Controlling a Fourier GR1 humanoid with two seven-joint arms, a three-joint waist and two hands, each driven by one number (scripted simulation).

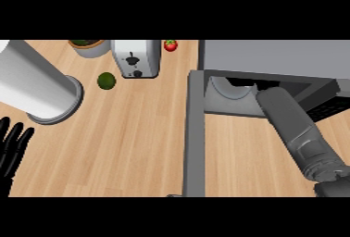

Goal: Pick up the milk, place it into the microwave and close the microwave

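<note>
The grey microwave (pixel 273 55) stands at the upper right. Its door (pixel 195 139) is swung wide open and juts toward me across the wooden counter. My right forearm (pixel 301 134) reaches up into the microwave's opening, and the hand at its end is hidden inside. A pale round turntable (pixel 229 90) shows in the cavity just left of the forearm. No milk is visible anywhere. My left hand (pixel 12 143) rests open at the view's left edge, fingers up.
A large white cylinder (pixel 37 83) stands at the left. Behind it are a potted plant (pixel 90 46), a toaster (pixel 137 58) and a small red fruit (pixel 170 45). A green avocado (pixel 106 80) lies in front of the toaster.
</note>
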